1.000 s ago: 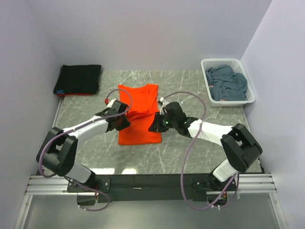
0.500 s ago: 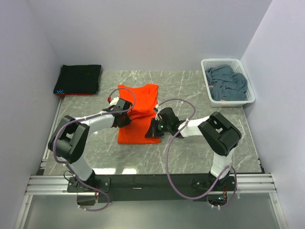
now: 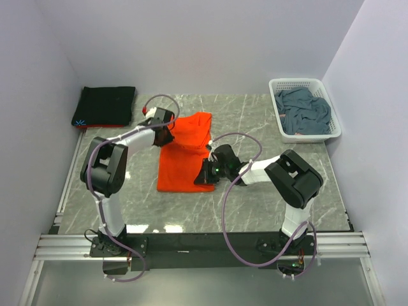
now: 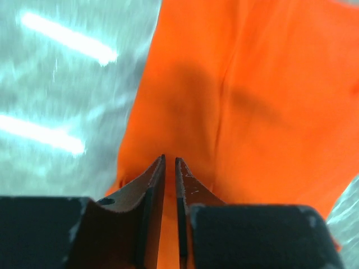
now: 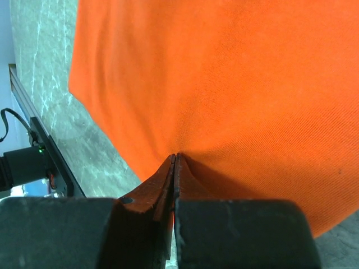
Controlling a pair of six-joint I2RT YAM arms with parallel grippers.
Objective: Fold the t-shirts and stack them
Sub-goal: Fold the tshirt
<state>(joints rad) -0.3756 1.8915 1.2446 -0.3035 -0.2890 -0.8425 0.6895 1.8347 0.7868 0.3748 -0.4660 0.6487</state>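
Observation:
The orange t-shirt (image 3: 185, 156) lies partly folded in the middle of the table. My left gripper (image 3: 164, 131) is at its left edge, towards the far end, jaws nearly closed with orange cloth (image 4: 252, 84) between them (image 4: 169, 159). My right gripper (image 3: 205, 174) is at the shirt's near right edge, shut and pinching the orange cloth (image 5: 224, 73) at its tips (image 5: 174, 156). The black t-shirt (image 3: 105, 105) lies folded at the back left, a light-blue mark at its near corner. The blue-grey t-shirt (image 3: 305, 109) is crumpled in the basket.
The white lattice basket (image 3: 333, 131) stands at the back right against the right wall. Grey marble table (image 3: 255, 121) shows around the orange shirt. Walls close in the back and both sides. A metal rail (image 3: 191, 239) runs along the near edge.
My left gripper has moved from the shirt's left middle to farther back along its left edge. My right gripper shifted slightly left along the shirt's near right edge, then held still.

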